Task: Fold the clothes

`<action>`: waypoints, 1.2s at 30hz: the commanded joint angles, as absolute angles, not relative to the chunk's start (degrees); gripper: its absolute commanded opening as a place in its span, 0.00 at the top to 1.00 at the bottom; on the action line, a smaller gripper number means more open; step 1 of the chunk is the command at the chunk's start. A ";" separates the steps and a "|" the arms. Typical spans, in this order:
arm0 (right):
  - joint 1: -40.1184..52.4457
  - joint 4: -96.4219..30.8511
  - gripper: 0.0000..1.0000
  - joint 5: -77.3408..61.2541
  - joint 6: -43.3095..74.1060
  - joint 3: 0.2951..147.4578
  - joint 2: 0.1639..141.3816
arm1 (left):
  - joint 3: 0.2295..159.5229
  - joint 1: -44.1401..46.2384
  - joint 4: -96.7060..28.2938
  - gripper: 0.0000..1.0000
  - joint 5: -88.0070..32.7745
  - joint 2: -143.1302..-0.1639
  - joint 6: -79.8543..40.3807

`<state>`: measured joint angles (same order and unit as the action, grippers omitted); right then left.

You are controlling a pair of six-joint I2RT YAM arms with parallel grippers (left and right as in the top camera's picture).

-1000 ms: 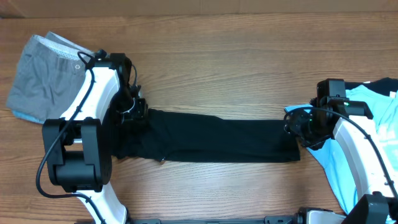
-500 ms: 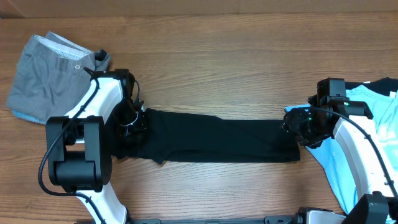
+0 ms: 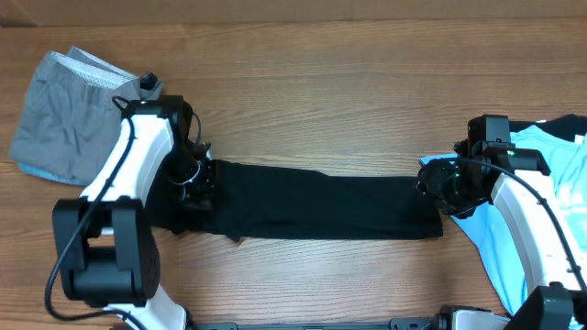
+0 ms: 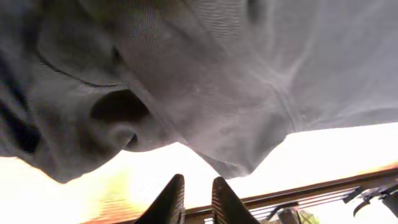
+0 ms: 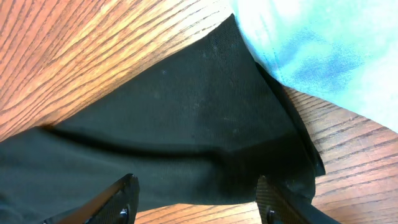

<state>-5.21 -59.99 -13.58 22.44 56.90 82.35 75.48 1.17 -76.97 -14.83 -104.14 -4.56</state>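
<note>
The black T-shirt (image 3: 321, 206) lies folded into a long narrow strip across the middle of the table. My left gripper (image 3: 194, 176) is at its left end. In the left wrist view its fingers (image 4: 171, 199) stand a narrow gap apart with nothing between them, and the shirt cloth (image 4: 217, 74) bunches just beyond the tips. My right gripper (image 3: 438, 188) is at the strip's right end, open wide, its fingertips (image 5: 124, 196) hovering above the shirt without closing on it.
Grey shorts (image 3: 60, 119) lie crumpled at the back left, beside the left arm. A light blue T-shirt (image 3: 541, 220) is spread at the right under the right arm, and its edge (image 5: 323, 50) meets the black shirt's end. Bare wood (image 3: 321, 92) stretches behind the strip.
The left arm's elbow has swung down and to the left while its gripper stayed at the shirt's left end. The right arm and the shirt's right end have not moved.
</note>
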 commanded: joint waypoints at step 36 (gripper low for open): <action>-5.32 -60.23 0.29 -14.09 19.46 58.08 81.67 | 76.60 -5.78 -65.08 0.21 -11.62 -101.14 -12.47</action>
<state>-5.21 -60.18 -13.63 20.12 56.90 82.35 75.64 -4.21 -66.28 -7.64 -102.24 -12.10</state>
